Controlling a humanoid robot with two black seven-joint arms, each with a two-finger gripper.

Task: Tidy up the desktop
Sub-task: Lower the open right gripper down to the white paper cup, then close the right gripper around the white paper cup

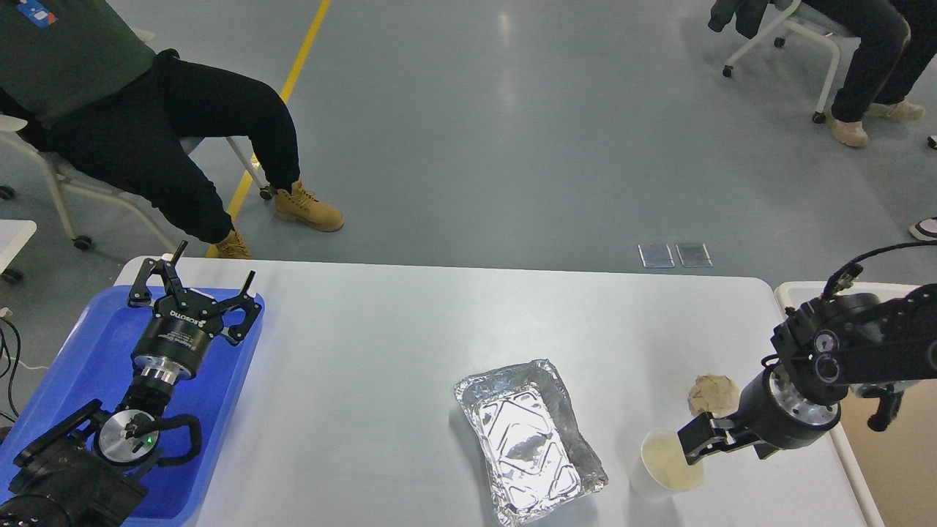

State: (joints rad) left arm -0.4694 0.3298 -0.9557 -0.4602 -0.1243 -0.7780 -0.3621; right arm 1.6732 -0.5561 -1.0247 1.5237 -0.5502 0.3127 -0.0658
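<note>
The desktop (381, 351) is a pale grey-white tabletop. On its right part lie a crumpled foil tray (527, 439), a white paper cup (662, 468) with pale liquid in it, and a crumpled brown paper ball (711, 394). My right gripper (697, 441) hangs low between the ball and the cup, a little above the cup's right rim. Its fingers are open and empty. My left gripper (208, 267) is open and empty above the far end of the blue tray (88, 351).
A cream-rimmed beige bin (798, 289) stands off the table's right edge. A seated person's legs (183, 146) are beyond the far left corner. Another seated person (871, 51) is at the far right.
</note>
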